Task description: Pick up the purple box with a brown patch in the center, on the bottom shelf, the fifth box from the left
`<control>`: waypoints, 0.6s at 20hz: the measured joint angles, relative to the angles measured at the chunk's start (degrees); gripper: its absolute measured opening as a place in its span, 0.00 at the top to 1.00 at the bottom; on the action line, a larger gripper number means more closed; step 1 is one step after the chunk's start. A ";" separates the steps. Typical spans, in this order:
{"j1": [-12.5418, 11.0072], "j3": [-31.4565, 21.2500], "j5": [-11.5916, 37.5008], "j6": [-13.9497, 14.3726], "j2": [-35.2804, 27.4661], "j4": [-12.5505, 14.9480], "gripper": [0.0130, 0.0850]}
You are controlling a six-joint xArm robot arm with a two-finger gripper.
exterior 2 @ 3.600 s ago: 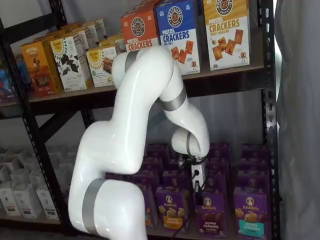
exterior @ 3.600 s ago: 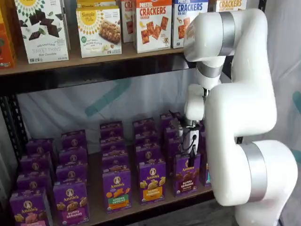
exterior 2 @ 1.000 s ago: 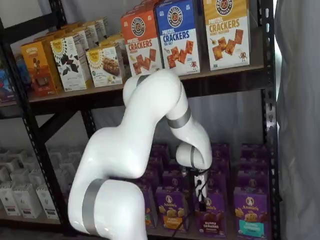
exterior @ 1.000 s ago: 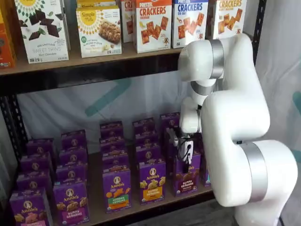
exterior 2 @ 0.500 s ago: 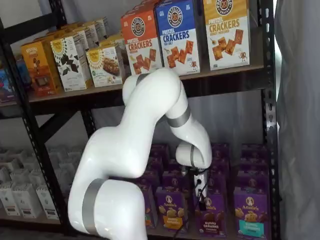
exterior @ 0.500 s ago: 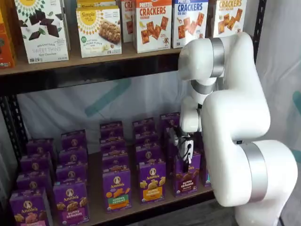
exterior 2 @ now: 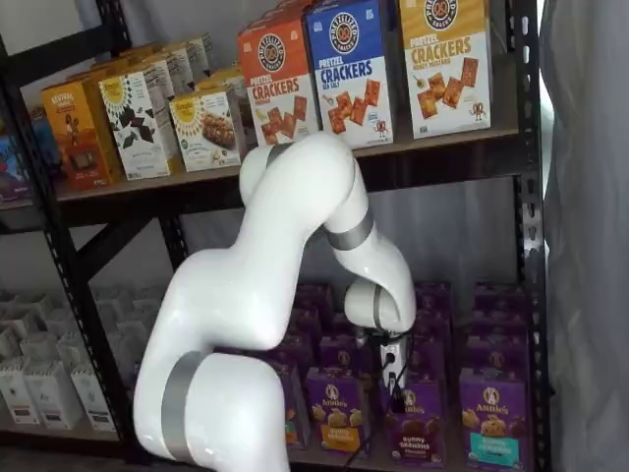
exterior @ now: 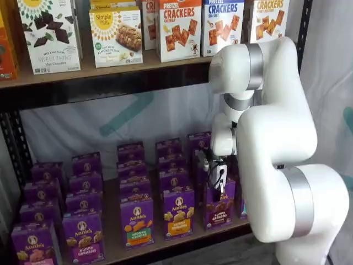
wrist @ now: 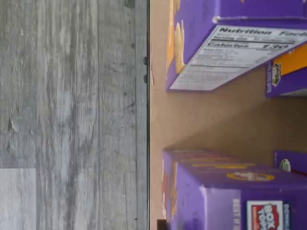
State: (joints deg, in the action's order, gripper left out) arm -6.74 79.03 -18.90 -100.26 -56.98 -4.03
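Over the purple box on the bottom shelf, the gripper had sunk slightly lower than a second before; whether its fingers pinched the carton could not be told.

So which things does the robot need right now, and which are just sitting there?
Needed:
- small purple carton with the dark brown band
- light wooden bottom shelf board
- white gripper with black fingers

Just sitting there:
- purple carton with an orange band
- purple carton with a teal patch
- pretzel cracker boxes on the higher board
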 joint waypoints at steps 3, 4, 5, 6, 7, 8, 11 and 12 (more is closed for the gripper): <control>-0.02 -0.16 0.04 0.09 0.06 0.13 0.61; -0.04 -0.22 0.07 0.15 0.08 0.21 0.61; -0.05 -0.27 0.07 0.17 0.10 0.25 0.67; -0.07 -0.34 0.08 0.19 0.13 0.29 0.67; -0.08 -0.42 0.18 0.14 0.14 0.25 0.67; -0.09 -0.52 0.29 0.00 0.16 0.12 0.67; -0.13 -0.70 0.30 -0.40 0.26 -0.28 0.67; -0.14 -0.77 0.26 -0.58 0.31 -0.46 0.67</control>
State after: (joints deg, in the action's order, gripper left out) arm -6.88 78.26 -18.64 -100.83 -56.67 -4.49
